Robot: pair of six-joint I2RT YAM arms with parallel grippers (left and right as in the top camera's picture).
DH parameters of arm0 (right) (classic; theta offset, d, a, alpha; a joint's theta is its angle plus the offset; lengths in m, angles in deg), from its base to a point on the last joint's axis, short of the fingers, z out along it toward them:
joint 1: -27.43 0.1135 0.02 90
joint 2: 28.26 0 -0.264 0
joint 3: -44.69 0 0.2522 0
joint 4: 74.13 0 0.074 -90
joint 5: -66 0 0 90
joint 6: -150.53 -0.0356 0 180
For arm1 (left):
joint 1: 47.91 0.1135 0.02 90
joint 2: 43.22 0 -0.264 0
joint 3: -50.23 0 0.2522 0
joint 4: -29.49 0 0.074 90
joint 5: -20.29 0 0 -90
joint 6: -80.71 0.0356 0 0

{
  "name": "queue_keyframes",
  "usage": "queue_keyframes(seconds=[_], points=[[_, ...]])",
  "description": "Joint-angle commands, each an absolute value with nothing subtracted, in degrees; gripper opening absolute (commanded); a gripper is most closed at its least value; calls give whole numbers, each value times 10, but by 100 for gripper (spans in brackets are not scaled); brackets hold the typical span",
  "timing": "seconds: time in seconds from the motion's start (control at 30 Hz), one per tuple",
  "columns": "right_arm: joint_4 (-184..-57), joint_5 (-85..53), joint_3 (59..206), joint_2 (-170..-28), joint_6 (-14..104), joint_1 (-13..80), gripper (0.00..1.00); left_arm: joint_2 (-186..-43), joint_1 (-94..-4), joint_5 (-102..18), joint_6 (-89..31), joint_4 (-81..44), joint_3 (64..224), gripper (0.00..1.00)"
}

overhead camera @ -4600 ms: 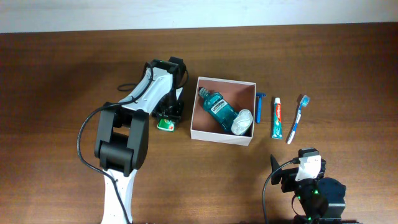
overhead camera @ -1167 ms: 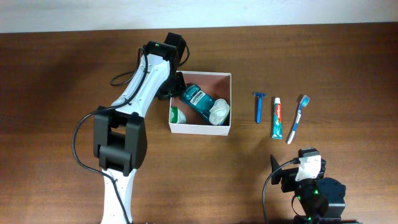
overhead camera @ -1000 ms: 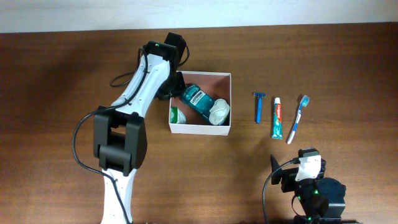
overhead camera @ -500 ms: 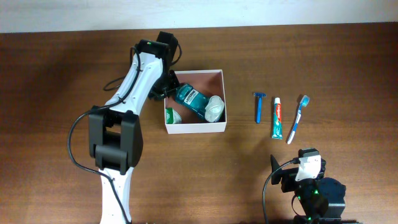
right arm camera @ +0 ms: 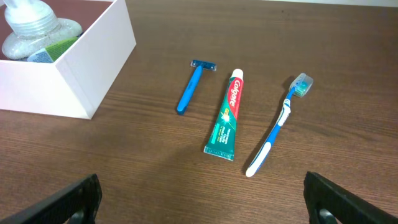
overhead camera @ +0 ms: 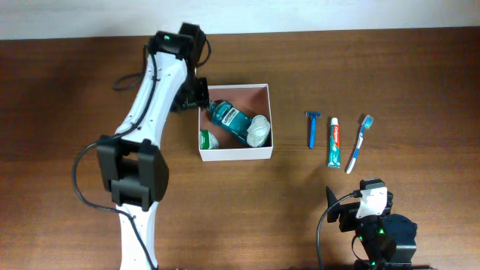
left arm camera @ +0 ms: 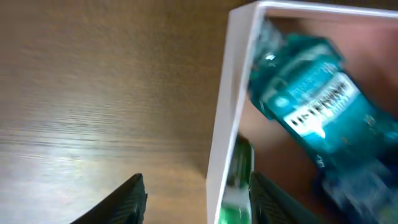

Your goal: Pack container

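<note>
The container (overhead camera: 236, 154) is a white square box with a pinkish-brown inside, at the table's middle. It holds a teal mouthwash bottle (overhead camera: 229, 122), a clear white-capped bottle (overhead camera: 259, 131) and a small green item (overhead camera: 204, 139). My left gripper (overhead camera: 196, 101) is at the box's upper left corner. In the left wrist view its open fingers (left arm camera: 200, 202) straddle the box's left wall (left arm camera: 227, 124), with the mouthwash (left arm camera: 311, 106) and green item (left arm camera: 239, 180) inside. My right gripper (overhead camera: 367, 214) rests open and empty near the front edge (right arm camera: 211, 205).
A blue razor (overhead camera: 311, 129), a toothpaste tube (overhead camera: 334, 142) and a blue toothbrush (overhead camera: 358, 144) lie in a row right of the box. They also show in the right wrist view: razor (right arm camera: 189, 87), toothpaste (right arm camera: 227, 115), toothbrush (right arm camera: 277, 134), box corner (right arm camera: 74, 74).
The green item went into the box and the box slid left with my left gripper. In the last half second the left arm swung up and left; the box stayed put. The right arm is still.
</note>
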State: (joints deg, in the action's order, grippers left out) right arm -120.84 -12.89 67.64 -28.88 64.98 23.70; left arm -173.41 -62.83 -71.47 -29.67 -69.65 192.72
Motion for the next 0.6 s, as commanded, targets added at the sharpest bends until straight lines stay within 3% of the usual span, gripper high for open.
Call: queue_keyframes(seconds=[0.0,0.17,0.23,0.27,0.57], points=[[-1208,-124,673,-284,645,233,99,-1666,-623,-734,-233,-719,1976,55],[-1209,-124,673,-284,645,233,99,-1612,-605,-822,-233,-743,1992,56],[-1208,-124,673,-284,645,233,99,-1586,-592,-853,-233,-746,1992,72],[-1209,-124,673,-284,645,233,99,-1574,-585,-864,-233,-746,1992,100],[-1204,-136,673,-284,645,233,99,-1539,-535,-869,-234,-744,1992,100]])
